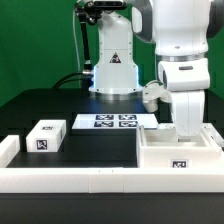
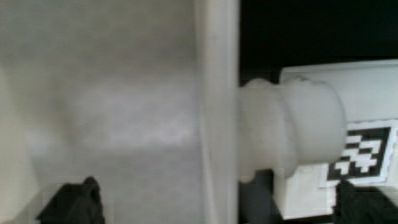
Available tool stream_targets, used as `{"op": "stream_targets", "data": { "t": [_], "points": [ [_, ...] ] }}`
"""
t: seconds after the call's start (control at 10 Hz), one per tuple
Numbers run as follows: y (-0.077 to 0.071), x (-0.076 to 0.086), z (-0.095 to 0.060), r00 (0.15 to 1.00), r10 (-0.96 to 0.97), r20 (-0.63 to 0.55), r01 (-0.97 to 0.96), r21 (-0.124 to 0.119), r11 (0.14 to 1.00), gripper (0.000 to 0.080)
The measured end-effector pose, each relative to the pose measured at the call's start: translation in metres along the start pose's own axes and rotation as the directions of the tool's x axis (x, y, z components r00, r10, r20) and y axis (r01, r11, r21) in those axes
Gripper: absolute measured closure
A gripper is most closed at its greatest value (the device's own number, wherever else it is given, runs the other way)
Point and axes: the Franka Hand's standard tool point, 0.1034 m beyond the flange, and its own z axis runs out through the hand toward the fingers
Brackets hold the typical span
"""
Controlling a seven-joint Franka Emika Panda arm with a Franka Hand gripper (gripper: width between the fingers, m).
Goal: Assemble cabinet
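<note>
The cabinet is a large open white box with a tag on its front, at the exterior view's right. My gripper hangs over its far side, with the fingers down by the box and mostly hidden there. In the wrist view the gripper is open. Its dark fingertips stand wide apart on either side of an upright white cabinet wall. A rounded white part with a tag lies beside that wall. A smaller white drawer block with tags lies at the exterior view's left.
The marker board lies flat in the middle at the back. A long low white rail runs along the front and turns up at the exterior view's left. The robot base stands behind the board.
</note>
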Motion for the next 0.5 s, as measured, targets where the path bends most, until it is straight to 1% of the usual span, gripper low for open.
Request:
{"op": "stream_targets", "data": {
  "t": [0.1, 0.2, 0.3, 0.4, 0.5],
  "points": [
    [-0.002, 0.000, -0.010, 1.000, 0.014, 0.008, -0.014, 0.003, 1.000, 0.0151],
    [-0.007, 0.000, -0.027, 1.000, 0.016, 0.017, -0.016, -0.008, 1.000, 0.0151],
    [-0.020, 0.001, -0.043, 1.000, 0.010, 0.026, -0.010, -0.020, 1.000, 0.0151],
    [-0.032, 0.006, -0.051, 0.999, 0.026, 0.028, -0.025, -0.030, 0.999, 0.0151],
    [-0.045, 0.017, -0.057, 0.999, 0.038, 0.027, -0.037, -0.039, 0.999, 0.0151]
  ]
}}
